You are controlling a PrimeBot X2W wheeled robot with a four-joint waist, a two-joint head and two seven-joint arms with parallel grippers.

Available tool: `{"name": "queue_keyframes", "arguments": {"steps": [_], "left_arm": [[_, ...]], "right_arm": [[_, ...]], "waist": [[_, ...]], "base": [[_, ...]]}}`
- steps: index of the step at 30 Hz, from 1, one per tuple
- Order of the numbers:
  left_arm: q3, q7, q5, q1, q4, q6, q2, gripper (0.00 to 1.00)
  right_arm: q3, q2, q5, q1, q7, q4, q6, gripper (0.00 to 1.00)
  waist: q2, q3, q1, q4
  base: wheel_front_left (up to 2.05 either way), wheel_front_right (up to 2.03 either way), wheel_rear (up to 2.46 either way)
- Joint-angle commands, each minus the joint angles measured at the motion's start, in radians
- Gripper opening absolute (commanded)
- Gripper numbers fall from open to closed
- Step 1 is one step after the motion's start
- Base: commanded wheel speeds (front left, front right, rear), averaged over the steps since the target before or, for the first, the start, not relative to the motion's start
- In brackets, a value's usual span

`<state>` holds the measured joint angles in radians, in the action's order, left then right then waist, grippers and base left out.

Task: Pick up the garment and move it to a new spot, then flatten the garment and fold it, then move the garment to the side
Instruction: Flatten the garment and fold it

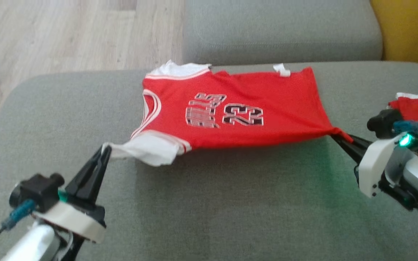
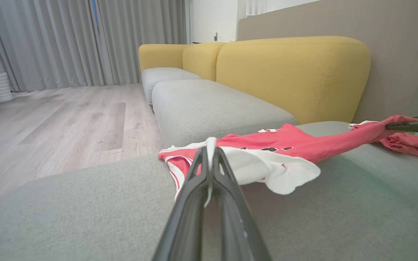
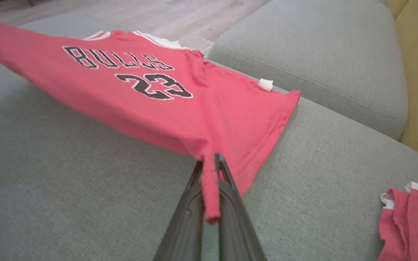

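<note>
The garment (image 1: 230,108) is a red basketball jersey with white trim, "BULLS" and "23" on it. It hangs stretched between both grippers just above the grey couch cushion (image 1: 209,203), its far edge resting on the seat. My left gripper (image 1: 105,150) is shut on a white shoulder corner; in the left wrist view its tips (image 2: 210,154) pinch that white cloth of the garment (image 2: 289,143). On the hem side, my right gripper (image 1: 334,137) is shut on a red corner, and in the right wrist view a strip of the garment (image 3: 158,94) runs between its fingers (image 3: 210,170).
A second red garment (image 1: 417,108) lies bunched at the cushion's right edge (image 3: 408,221), beside my right arm. Another grey cushion (image 1: 281,29) lies beyond, with yellow backrests (image 2: 289,76) behind. Wooden floor (image 1: 67,32) lies off the cushion's left side.
</note>
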<state>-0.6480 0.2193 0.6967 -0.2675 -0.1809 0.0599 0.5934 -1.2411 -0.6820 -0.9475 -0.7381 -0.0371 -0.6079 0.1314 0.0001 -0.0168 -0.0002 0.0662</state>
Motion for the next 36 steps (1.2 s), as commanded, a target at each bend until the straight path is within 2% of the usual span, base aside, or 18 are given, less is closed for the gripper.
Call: {"name": "queue_keyframes", "arguments": {"steps": [1, 7, 16, 28, 36], "left_arm": [[0.056, -0.002, 0.008, -0.026, 0.047, -0.016, 0.052, 0.0], [0.056, -0.026, 0.024, 0.047, 0.139, -0.051, 0.087, 0.0], [0.037, -0.069, 0.018, 0.049, 0.179, -0.066, 0.098, 0.0], [0.031, -0.149, -0.021, -0.116, 0.061, -0.062, 0.088, 0.0], [-0.006, -0.203, -0.072, -0.296, -0.075, -0.012, 0.047, 0.0]], "right_arm": [[0.011, -0.038, -0.019, 0.013, -0.017, 0.026, -0.001, 0.0], [0.002, -0.08, -0.068, 0.073, 0.03, 0.106, -0.001, 0.0], [0.01, -0.11, -0.088, 0.104, 0.084, 0.17, -0.001, 0.0], [0.041, -0.084, -0.083, 0.022, 0.185, 0.171, -0.001, 0.0], [0.04, -0.056, -0.101, -0.074, 0.263, 0.143, -0.001, 0.0]], "waist": [[-0.0001, -0.018, 0.0002, -0.001], [-0.0001, -0.036, 0.0002, -0.001], [-0.0001, -0.011, 0.0002, -0.011], [-0.0001, 0.105, 0.0002, -0.03], [-0.0001, 0.194, 0.0002, -0.031]], "base": [[0.0, 0.0, 0.0], [0.0, 0.0, 0.0], [0.0, 0.0, 0.0], [0.0, 0.0, 0.0], [0.0, 0.0, 0.0]]}}
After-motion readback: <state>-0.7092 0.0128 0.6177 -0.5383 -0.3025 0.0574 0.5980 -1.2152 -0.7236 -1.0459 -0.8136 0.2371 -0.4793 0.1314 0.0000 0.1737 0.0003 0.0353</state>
